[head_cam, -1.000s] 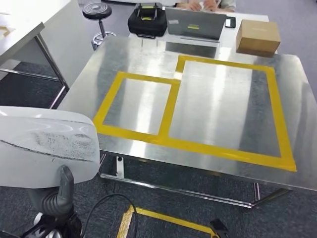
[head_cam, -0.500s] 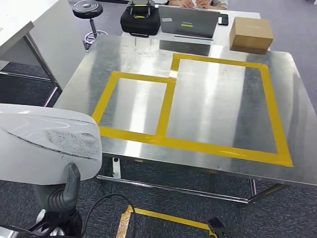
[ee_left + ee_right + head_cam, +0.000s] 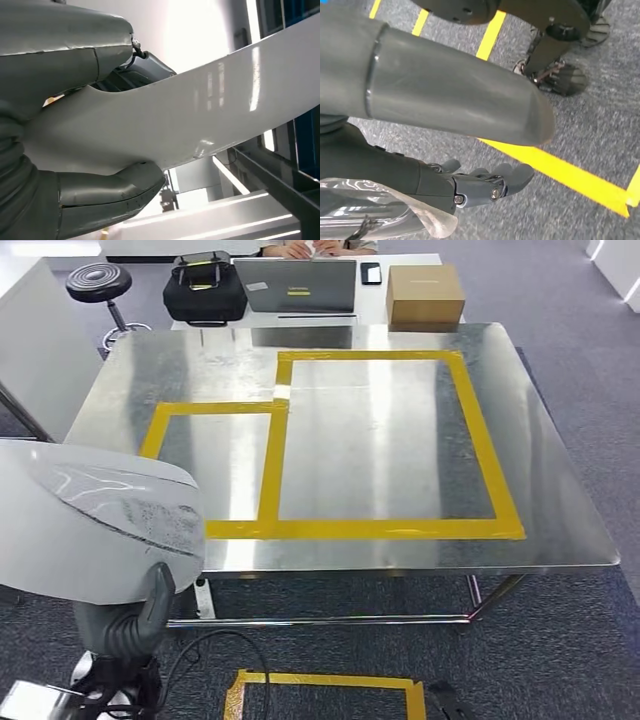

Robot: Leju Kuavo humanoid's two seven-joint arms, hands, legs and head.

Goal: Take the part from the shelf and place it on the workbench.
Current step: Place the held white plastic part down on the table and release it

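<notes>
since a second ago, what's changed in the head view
Mostly the camera moved: the whole scene shifted, so the workbench now sits squarer and more centred in view, with its far corners showing. That is the robot turning, not the things moving. The left hand still holds the white part low at the left. The laptop, black bag and cardboard box keep their places behind the workbench.

Our left hand [image 3: 75, 165] has a thick matte grey thumb, smooth and rounded, with a row of tiny screws along its seam, and a grey ribbed cover at its base. A thin black cable loops by a small screw on the upper finger casing. Our right hand [image 3: 444, 145] has the same broad grey thumb and darker, segmented fingers [image 3: 490, 185] with round silver screws at the sides.
</notes>
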